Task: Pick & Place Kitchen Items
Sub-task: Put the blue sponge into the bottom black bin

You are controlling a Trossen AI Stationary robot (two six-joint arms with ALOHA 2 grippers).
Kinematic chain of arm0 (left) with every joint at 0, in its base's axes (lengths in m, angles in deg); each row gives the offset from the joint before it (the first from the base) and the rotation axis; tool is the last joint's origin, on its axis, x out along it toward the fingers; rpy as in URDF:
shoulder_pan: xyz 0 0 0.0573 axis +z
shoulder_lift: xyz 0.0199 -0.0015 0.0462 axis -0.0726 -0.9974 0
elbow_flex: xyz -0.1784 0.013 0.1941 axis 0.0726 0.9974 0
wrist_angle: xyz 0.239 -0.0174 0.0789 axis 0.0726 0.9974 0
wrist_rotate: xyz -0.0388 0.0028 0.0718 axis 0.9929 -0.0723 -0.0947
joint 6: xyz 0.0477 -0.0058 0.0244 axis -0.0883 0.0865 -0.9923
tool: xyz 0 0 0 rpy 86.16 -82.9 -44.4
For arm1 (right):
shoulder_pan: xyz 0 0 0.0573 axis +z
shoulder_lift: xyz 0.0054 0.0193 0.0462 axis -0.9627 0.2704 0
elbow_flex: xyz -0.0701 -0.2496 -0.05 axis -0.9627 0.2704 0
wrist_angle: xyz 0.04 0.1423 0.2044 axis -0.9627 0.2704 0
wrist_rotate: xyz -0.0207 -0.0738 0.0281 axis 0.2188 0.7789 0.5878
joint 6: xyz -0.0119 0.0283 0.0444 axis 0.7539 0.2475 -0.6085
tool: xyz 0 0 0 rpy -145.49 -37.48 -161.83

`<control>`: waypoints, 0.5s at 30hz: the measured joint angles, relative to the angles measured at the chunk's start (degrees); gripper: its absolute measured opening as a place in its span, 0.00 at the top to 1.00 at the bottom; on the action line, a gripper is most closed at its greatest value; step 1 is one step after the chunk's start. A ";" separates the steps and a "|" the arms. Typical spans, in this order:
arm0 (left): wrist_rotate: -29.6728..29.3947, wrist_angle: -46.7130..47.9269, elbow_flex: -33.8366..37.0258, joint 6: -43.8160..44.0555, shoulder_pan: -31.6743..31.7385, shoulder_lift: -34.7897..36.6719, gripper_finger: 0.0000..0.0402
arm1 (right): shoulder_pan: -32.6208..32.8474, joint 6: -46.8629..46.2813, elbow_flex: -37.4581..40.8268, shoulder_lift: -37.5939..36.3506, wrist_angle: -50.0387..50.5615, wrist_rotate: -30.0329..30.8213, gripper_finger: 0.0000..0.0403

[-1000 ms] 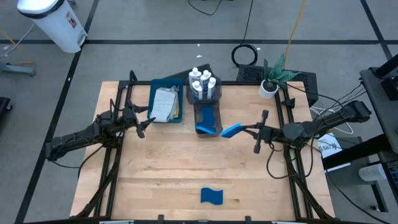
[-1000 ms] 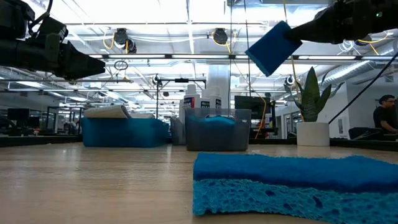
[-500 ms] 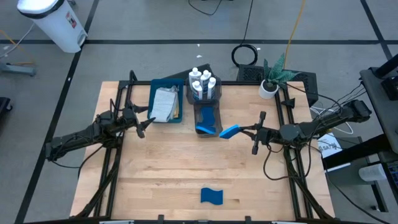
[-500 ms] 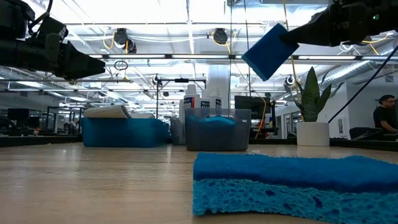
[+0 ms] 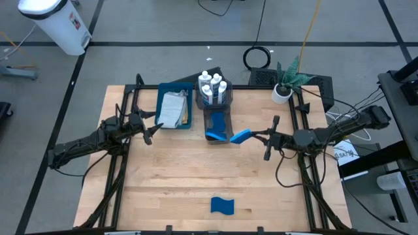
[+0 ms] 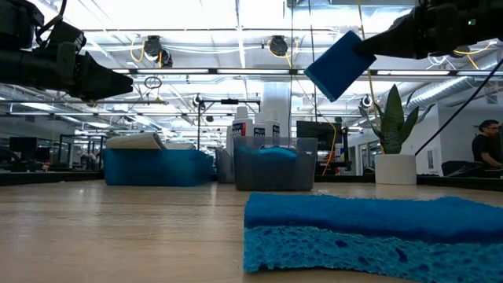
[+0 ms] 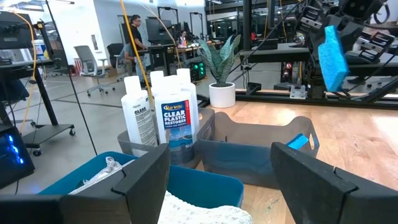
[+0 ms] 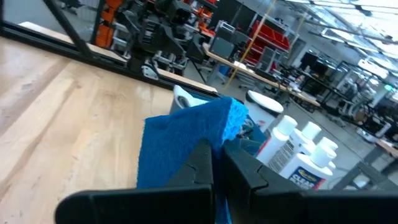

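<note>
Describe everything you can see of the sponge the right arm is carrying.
The held sponge is a blue rectangular slab, soft and porous-looking, with one edge bent where it is pinched. The right claw is shut on one end, so it juts out tilted, well above the wooden table. It hangs just right of the grey bin that already holds another blue sponge, touching nothing else.

- Wooden table (image 5: 196,183): light planks, bordered by a dark metal frame;
- Blue flat tray (image 5: 162,108): at the table's far edge, left of centre;
- Two grey plastic bins (image 5: 212,124): set one behind the other, just beside the tray;
- Potted plant (image 5: 283,82): white pot, far right corner;
- White bin (image 5: 55,23): on the floor, possibly a waste container;
- Person (image 6: 485,148): in the room beyond the table.
</note>
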 joint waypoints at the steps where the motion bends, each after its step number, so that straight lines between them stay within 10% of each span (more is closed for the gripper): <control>1: 0.00 0.00 -0.01 -0.01 0.02 0.01 0.30 | -0.48 -0.39 0.00 0.02 0.04 -0.02 1.00; 15: 0.00 0.00 -0.01 0.01 0.00 0.01 0.30 | -7.53 -0.59 0.00 5.34 -4.02 -0.19 1.00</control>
